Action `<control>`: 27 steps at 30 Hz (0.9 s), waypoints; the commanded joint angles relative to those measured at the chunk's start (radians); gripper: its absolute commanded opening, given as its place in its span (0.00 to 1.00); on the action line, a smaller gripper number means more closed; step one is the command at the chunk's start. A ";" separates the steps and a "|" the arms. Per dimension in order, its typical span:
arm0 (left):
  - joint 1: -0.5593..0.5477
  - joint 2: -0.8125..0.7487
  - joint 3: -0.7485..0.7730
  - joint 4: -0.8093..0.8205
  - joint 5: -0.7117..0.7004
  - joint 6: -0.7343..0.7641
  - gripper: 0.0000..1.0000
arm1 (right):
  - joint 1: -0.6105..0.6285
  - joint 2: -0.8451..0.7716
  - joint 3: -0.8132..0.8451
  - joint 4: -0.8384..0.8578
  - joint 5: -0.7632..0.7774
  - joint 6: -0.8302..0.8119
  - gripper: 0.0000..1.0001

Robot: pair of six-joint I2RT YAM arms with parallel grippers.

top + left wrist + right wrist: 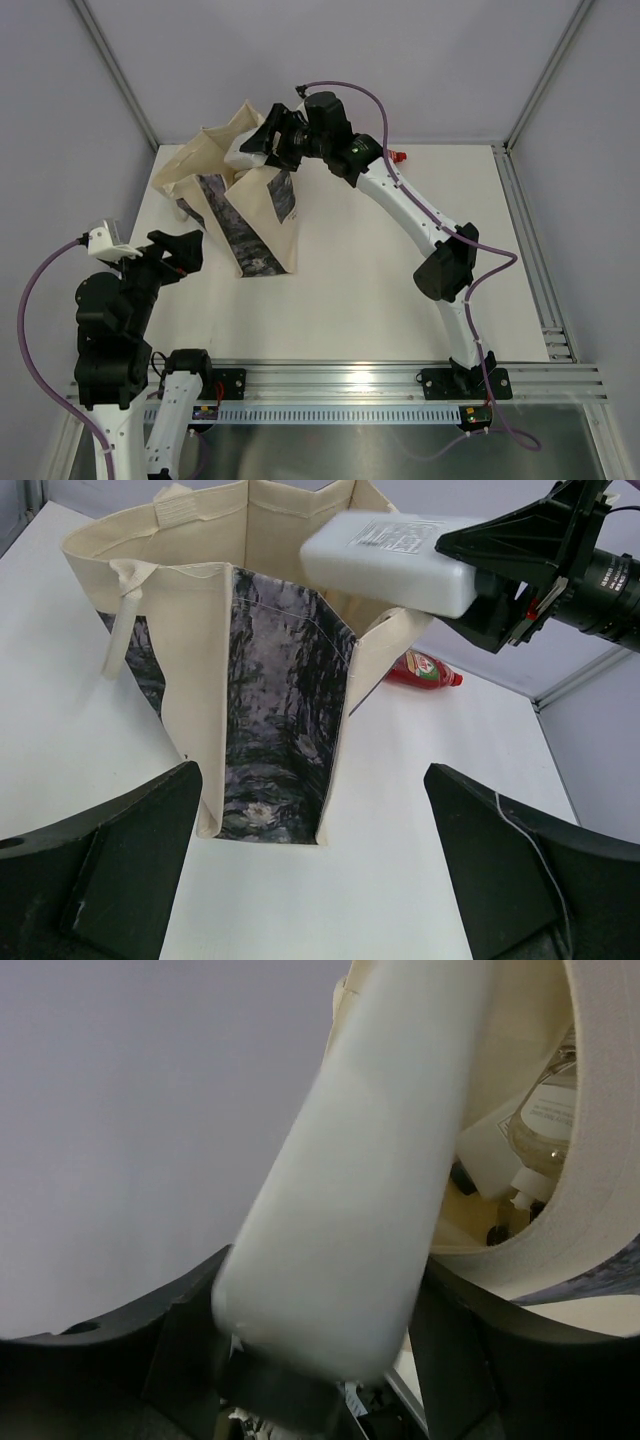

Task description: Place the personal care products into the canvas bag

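**A:** Which step is in hand?

**B:** A drop-off, I'd judge. The right gripper (pixel 478 578) is letting go of the cap end of the white bottle (pixel 388 552), which is still roughly level, above the bag (pixel 268 215). The bag stands open near the far left corner of the table (pixel 400 290).

**A:** Is the bottle over the mouth?

**B:** Its free end is over the opening, near the rim on the right. The wrist view looks past it into the bag, where a clear bottle (pixel 545 1120) and something white already lie. I can't tell whether the whole bottle clears the rim.

**A:** And the other arm?

**B:** The left gripper (pixel 185 252) hangs near the left edge, on the near side of the bag. Its jaws are spread wide and hold nothing. It faces the printed panel without touching it.

**A:** What does the next move call for?

**B:** Probably opening the jaws fully so the bottle drops into the bag, then drawing back. Released level, the bottle could catch the cloth rim and roll off outside. The soft wall may also fold if it is pushed.

**A:** Anything left outside?

**B:** A red bottle (pixel 398 156) lies on its side by the far edge, to the right of the bag. It is well apart from both grippers, so it looks like the next pick.
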 commanded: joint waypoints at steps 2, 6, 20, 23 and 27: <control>0.001 -0.014 0.007 0.017 -0.027 0.011 0.99 | 0.012 -0.094 0.015 0.136 -0.010 -0.001 0.75; 0.001 -0.014 0.008 0.017 -0.024 0.010 0.99 | 0.012 -0.099 0.008 0.142 -0.016 -0.008 0.81; 0.001 0.018 -0.013 0.072 0.163 0.037 0.99 | -0.170 -0.155 -0.128 0.380 -0.607 -0.454 0.99; 0.001 0.038 -0.041 0.098 0.210 0.028 0.99 | -0.250 -0.143 -0.072 0.051 -0.560 -0.871 0.99; 0.001 0.075 -0.068 0.135 0.244 0.014 0.99 | -0.310 -0.090 -0.010 -0.345 -0.298 -1.569 0.99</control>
